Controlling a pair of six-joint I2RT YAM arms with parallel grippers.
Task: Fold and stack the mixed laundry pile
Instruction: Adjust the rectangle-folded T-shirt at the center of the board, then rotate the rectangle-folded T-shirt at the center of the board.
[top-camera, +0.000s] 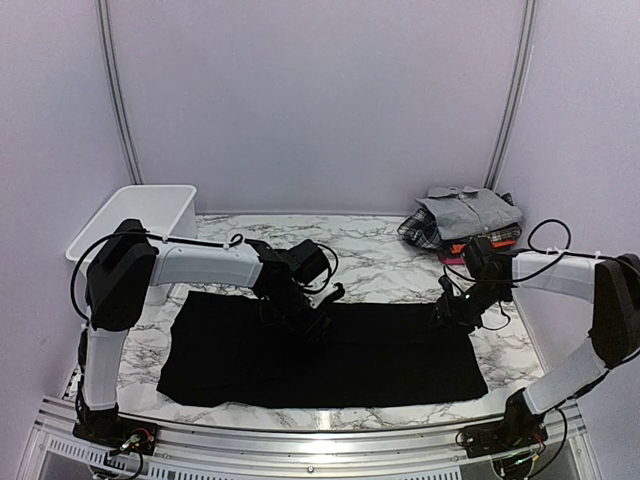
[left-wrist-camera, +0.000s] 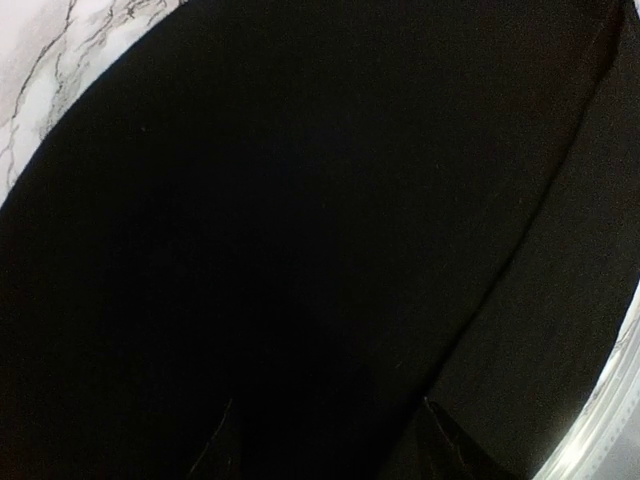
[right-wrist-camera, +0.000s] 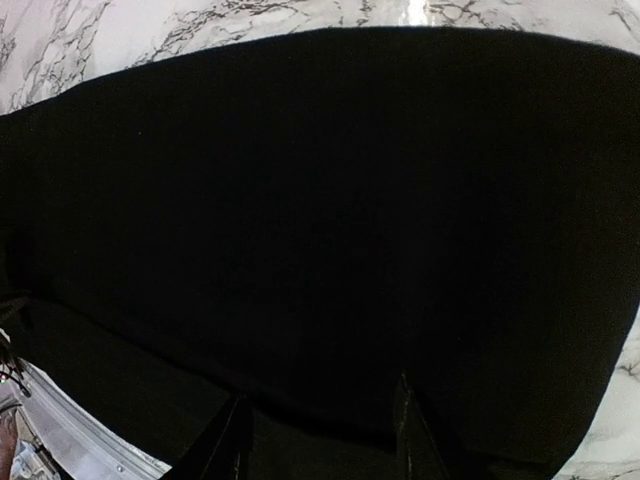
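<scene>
Large plain black cloth (top-camera: 330, 368) lies spread flat on the marble surface (top-camera: 385, 262), reaching from beneath both end effectors toward the near edge. Left end effector (top-camera: 318, 328) and right end effector (top-camera: 443, 318) sit low at its far hem. Their fingers (left-wrist-camera: 445, 460) stand part-spread, black on black and barely traceable, with nothing seen clamped. Beyond the right end effector, a grey collared button shirt (top-camera: 470, 210) tops a folded stack; the black-and-white plaid piece (top-camera: 418, 230) and red-pink piece (top-camera: 455, 250) are mostly hidden beneath. Far left of the left end effector stands a white basket (top-camera: 150, 212), partly behind the arm
</scene>
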